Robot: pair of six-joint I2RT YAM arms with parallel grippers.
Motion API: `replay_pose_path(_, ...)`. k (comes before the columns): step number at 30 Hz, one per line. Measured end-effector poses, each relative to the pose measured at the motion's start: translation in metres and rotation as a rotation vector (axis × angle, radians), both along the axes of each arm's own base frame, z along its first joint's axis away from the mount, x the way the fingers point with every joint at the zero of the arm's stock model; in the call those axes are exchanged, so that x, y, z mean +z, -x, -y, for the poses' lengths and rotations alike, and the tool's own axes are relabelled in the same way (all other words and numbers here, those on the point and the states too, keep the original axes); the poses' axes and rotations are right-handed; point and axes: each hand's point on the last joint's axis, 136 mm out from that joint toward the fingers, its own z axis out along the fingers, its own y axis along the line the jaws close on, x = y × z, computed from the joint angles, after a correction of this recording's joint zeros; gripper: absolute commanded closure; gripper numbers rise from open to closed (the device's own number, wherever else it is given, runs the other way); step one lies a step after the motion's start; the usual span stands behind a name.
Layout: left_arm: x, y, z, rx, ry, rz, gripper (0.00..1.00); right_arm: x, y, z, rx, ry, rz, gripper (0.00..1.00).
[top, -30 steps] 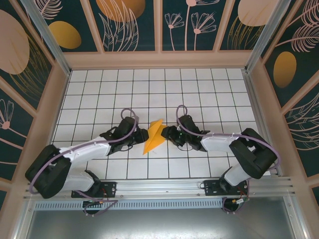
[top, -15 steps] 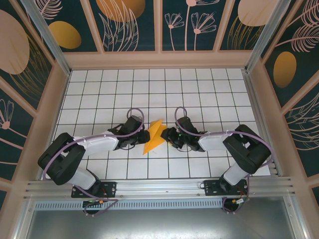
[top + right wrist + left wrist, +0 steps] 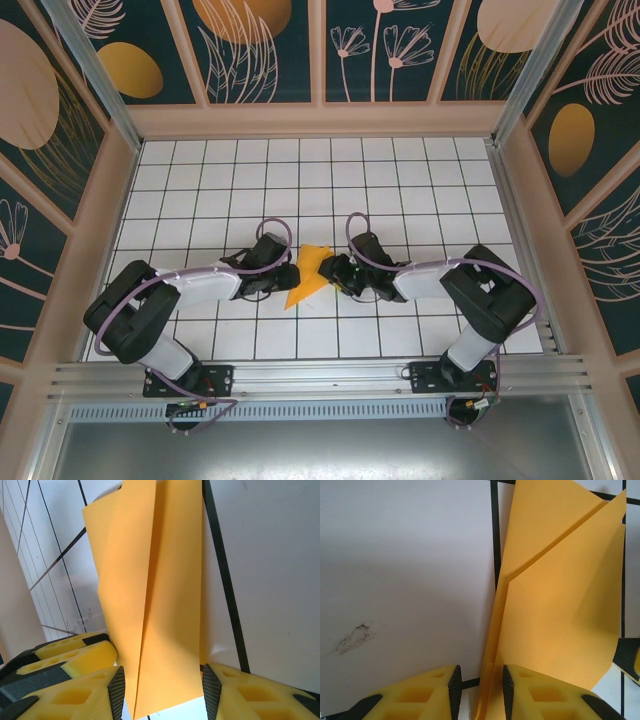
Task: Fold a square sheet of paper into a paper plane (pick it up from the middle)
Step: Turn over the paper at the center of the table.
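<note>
Nearest stands the metal rail (image 3: 320, 372) at the table's front edge, taken here as the landmark. Both arms are bolted to it, and both are bent inward over the tiled table (image 3: 400, 180) beyond it.

A short way beyond the rail's middle, the folded sheet of paper (image 3: 308, 272) is found between the two grippers. It is creased into a slim orange wedge. Its sharp tip is pointed back toward the rail, and its broad end is turned away from the rail and slightly to the right. The long axis therefore runs away from the rail, and both grippers are set across it, one on each side.

The left gripper (image 3: 480, 672) is seen with its jaws a narrow way apart, the paper's folded edge standing up between them. A strip of table is visible between the left-hand finger (image 3: 454, 680) and the paper, so a firm pinch is not shown.

The right gripper (image 3: 161, 675) is spread wider, with a flat panel of the paper lying between its fingers. One finger (image 3: 210, 685) appears to be touching the paper's edge; whether the paper is actually squeezed cannot be told.

Neither arm is judged clearly nearer. The coming move is judged to depend on the crease being kept in line between the left jaws while the flap is pressed or turned from the right.
</note>
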Motion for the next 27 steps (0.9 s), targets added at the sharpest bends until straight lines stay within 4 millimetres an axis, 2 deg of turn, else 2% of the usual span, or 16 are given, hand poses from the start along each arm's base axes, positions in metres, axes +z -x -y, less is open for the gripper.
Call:
replay_pose_path(14, -0.001, -0.001, -0.001, 0.000, -0.005, -0.002, 0.75, 0.006, -0.006, -0.011, 0.022, -0.045, 0.026, 0.51)
replay_pose_path(27, -0.001, 0.000, -0.001, 0.003, 0.007, -0.013, 0.77, 0.012, -0.020, -0.025, 0.034, -0.084, 0.040, 0.51)
